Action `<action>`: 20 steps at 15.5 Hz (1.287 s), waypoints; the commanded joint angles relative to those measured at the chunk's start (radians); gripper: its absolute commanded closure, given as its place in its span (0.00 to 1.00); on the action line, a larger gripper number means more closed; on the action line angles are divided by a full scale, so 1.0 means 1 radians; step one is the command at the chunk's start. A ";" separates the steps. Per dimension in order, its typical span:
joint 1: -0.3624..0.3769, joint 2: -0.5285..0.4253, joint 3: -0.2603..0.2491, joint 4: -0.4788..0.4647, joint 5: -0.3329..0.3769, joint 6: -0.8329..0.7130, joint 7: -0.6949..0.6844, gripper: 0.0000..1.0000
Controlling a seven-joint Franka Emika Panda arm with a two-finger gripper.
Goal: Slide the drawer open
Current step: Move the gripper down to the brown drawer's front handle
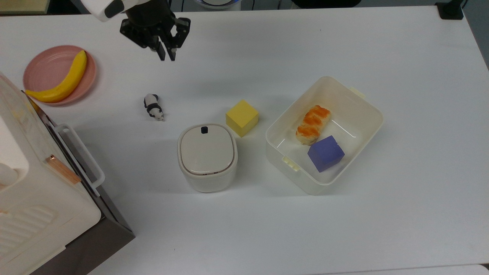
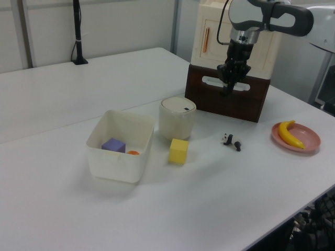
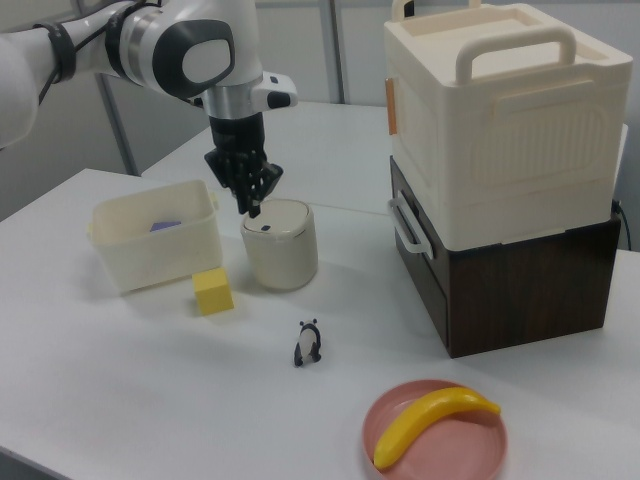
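Observation:
The drawer is the dark brown bottom section under a cream cabinet, at the top view's lower left. Its front panel carries a white bar handle and sits flush with the body. My gripper hangs above the table, pointing down, its fingers close together with nothing between them. It is well clear of the handle, above and to the right of it in the top view. In the left view it overlaps the drawer front.
A panda figure lies between gripper and drawer. A pink plate holds a banana. A lidded white bin, a yellow cube and a cream tub holding bread and a purple cube stand mid-table.

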 commanded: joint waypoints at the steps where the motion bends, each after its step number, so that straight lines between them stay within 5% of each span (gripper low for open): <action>1: -0.036 0.050 -0.009 0.006 -0.001 0.106 -0.191 0.79; 10: -0.176 0.114 -0.010 0.035 -0.088 0.493 -0.469 0.72; 20: -0.170 0.251 -0.009 0.040 -0.190 0.631 -0.476 0.73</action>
